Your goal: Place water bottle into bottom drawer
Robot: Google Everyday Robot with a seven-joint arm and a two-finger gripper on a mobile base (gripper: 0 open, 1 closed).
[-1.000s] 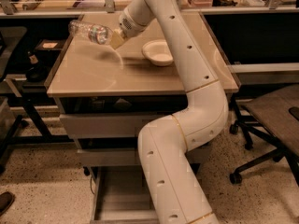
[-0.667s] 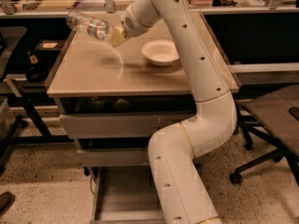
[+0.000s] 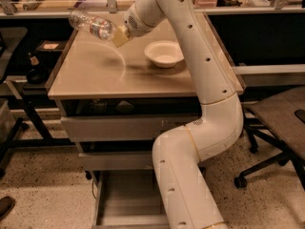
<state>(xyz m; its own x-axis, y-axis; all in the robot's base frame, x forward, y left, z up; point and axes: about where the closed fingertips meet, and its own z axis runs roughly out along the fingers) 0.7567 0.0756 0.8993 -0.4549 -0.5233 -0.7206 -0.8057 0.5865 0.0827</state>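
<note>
My gripper is shut on the water bottle, a clear ribbed plastic bottle held on its side in the air above the back left part of the cabinet top. The bottle points left, away from my arm. The bottom drawer stands pulled out at floor level below the cabinet front, a grey tray with a plain floor. My arm's lower links cover its right side.
A white round bowl sits on the tan cabinet top, right of the gripper. Two grey drawer fronts are above the open drawer. An office chair stands at the right. A desk with clutter runs along the back.
The gripper has lifted the water bottle higher and kept it over the back left part of the cabinet top. The bowl has not moved.
</note>
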